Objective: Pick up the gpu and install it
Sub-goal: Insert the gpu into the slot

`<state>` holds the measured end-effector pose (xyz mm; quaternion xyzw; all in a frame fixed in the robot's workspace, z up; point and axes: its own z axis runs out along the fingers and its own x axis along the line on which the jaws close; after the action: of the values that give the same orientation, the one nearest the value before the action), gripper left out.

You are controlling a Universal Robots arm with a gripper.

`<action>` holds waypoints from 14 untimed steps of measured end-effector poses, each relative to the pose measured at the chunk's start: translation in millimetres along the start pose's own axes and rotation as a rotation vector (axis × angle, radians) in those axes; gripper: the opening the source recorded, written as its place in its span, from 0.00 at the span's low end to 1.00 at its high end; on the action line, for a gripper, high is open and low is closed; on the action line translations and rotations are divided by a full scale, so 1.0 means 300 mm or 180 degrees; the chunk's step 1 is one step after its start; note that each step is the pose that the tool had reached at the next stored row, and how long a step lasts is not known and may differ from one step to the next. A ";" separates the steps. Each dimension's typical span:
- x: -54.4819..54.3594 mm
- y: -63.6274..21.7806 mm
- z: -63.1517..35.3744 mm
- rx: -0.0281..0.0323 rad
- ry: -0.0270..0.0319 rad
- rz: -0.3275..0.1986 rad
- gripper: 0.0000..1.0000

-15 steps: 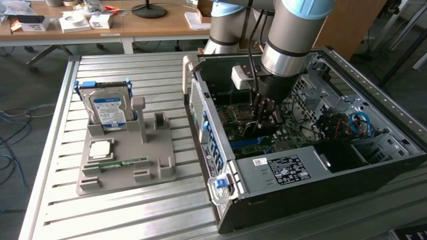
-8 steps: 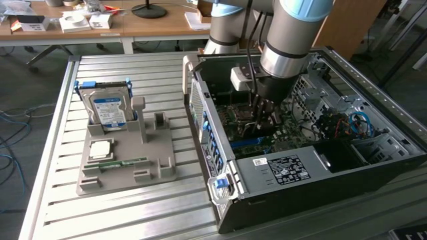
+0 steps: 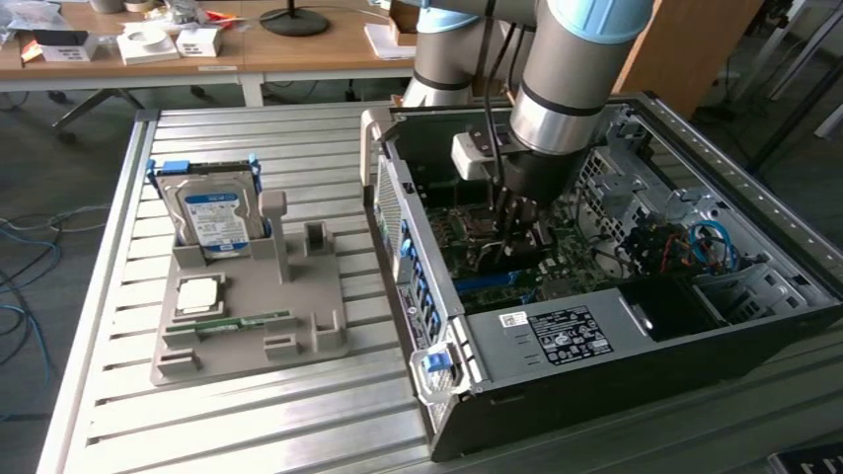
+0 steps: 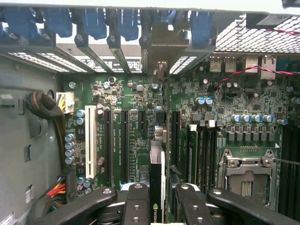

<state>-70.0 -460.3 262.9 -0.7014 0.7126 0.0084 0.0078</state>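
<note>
i'm looking down through the claw and its two black fingers are closed on the gpu, a thin flat dark circuit card standing on edge between them, with a small green logo showing near the grip; the card runs away from the fingertips toward the rear wall of the open black computer tower case, and directly beneath the claw lies the green motherboard; the card lines up with the long black expansion slots just beside it, and a white plastic slot sits further off on that same side; i cannot tell whether the card's lower edge has reached a slot; on the claw's other side is the silver metal cpu socket; well apart from the claw, to the exterior view's left, a grey plastic fixture tray on the slatted metal table carries a silver hard drive with a blue label standing upright
</note>
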 end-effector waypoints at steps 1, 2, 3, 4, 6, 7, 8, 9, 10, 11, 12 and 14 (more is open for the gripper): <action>0.000 0.000 0.000 0.0000 0.0000 0.0000 0.26; 0.000 0.000 0.000 0.0000 0.0000 0.0000 0.26; 0.000 0.000 0.000 0.0000 0.0000 0.0000 0.26; 0.000 0.000 0.000 0.0000 0.0000 0.0000 0.26; 0.000 0.000 0.000 0.0000 0.0000 0.0000 0.26; 0.000 0.000 0.000 0.0000 0.0000 0.0000 0.26; 0.000 0.000 0.001 0.0000 0.0000 0.0000 0.26; 0.000 0.000 0.002 0.0000 -0.0001 0.0000 0.26; 0.000 0.000 0.004 0.0000 -0.0001 0.0000 0.26; 0.000 0.000 0.005 0.0000 -0.0001 0.0000 0.26; 0.000 0.000 0.006 0.0000 -0.0001 0.0000 0.26; 0.000 0.000 0.011 0.0000 -0.0002 0.0000 0.26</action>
<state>-70.1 -460.3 259.7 -0.7014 0.7126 0.0086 0.0080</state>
